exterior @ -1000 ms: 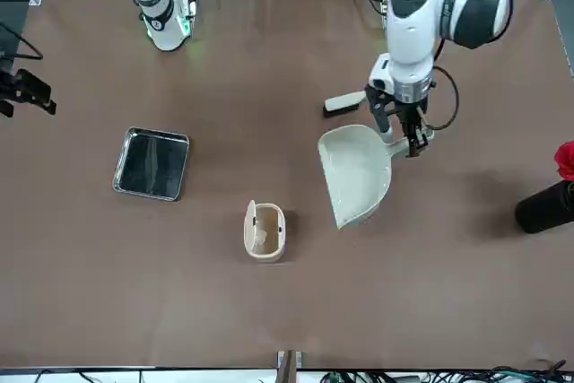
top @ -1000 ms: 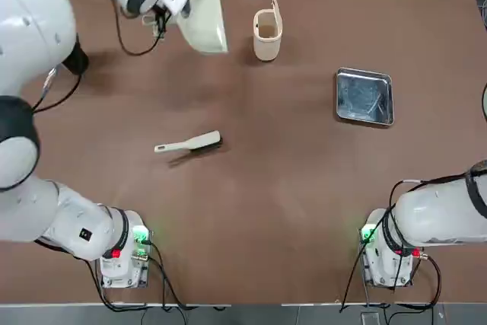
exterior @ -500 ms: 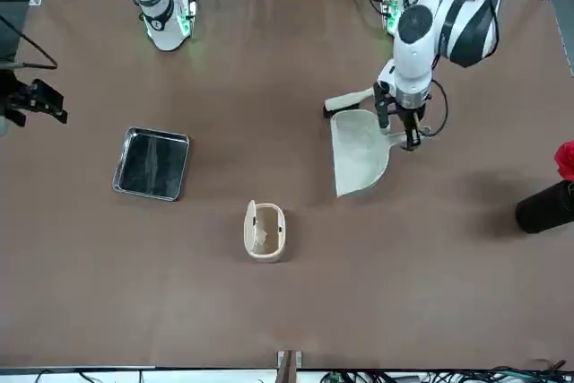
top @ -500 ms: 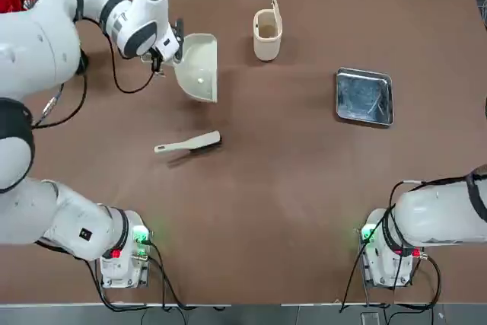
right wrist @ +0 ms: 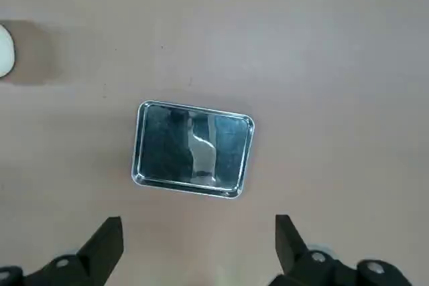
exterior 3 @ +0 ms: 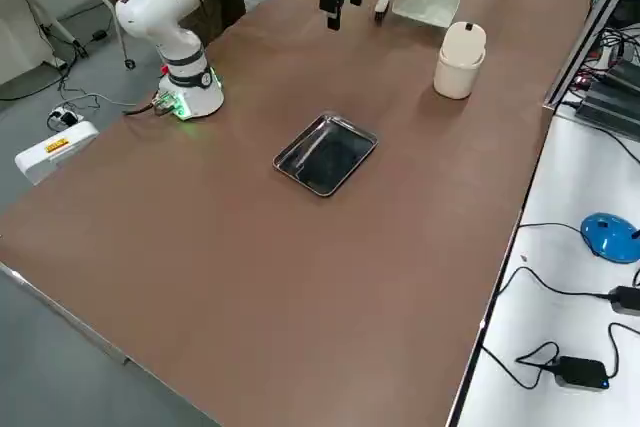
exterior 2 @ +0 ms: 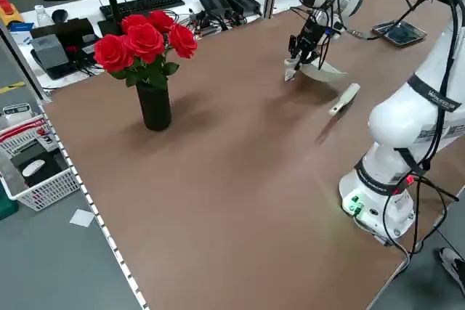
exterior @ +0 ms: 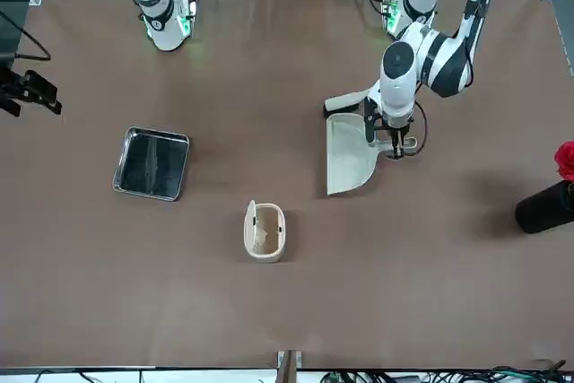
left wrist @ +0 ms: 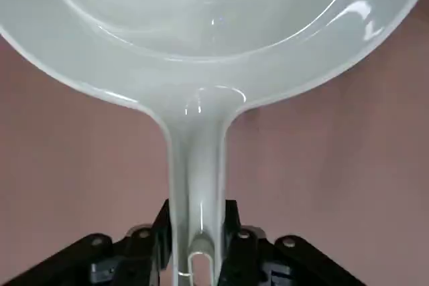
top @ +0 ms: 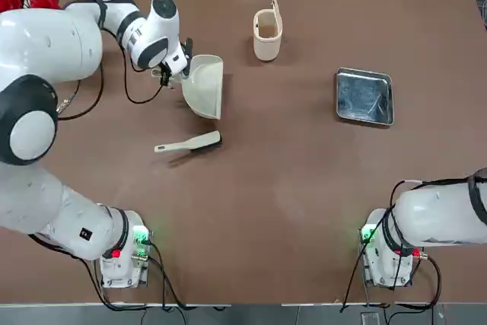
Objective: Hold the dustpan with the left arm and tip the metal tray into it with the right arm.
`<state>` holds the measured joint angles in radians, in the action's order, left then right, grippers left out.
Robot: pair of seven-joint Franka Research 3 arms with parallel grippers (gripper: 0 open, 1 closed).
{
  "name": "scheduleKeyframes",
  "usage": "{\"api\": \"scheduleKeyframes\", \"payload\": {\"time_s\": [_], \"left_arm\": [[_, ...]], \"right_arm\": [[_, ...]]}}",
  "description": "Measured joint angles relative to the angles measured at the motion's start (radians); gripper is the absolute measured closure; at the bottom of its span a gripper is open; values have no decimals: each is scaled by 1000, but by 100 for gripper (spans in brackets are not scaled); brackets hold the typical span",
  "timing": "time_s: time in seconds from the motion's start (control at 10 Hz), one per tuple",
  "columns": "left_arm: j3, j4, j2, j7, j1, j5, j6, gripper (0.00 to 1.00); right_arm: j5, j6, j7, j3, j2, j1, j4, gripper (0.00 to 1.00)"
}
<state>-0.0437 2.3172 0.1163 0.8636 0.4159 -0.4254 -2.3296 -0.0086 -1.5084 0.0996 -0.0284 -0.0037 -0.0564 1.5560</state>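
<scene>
The cream dustpan is at the table's back left, low near the surface, scoop mouth toward the right. My left gripper is shut on its short handle, which runs between the two fingers in the left wrist view. The shiny metal tray lies flat on the table at the right. High above it my right gripper hangs open, with the tray showing between and beyond its spread fingers. In the front view that gripper sits at the picture's left edge.
A tall cream bin stands at the back middle, between dustpan and tray. A slim hand brush lies just in front of the dustpan. A dark vase of red roses stands at the far left corner.
My left arm has brought the dustpan down and toward the robot, from raised at the back edge to low beside the brush. The tray has not moved.
</scene>
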Motion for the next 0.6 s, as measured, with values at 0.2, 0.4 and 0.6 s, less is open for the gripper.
{"api": "scheduleKeyframes", "payload": {"time_s": [0.2,0.4,0.6], "left_arm": [[0,0,25,-10,-4,2,-16,67],[0,0,46,-50,-7,2,-24,67],[-4,1,66,-86,-8,3,-28,67]], "right_arm": [[7,-2,0,-14,0,-7,4,0],[9,-4,-1,-14,0,-7,4,0],[10,-7,-5,-16,0,-12,4,0]]}}
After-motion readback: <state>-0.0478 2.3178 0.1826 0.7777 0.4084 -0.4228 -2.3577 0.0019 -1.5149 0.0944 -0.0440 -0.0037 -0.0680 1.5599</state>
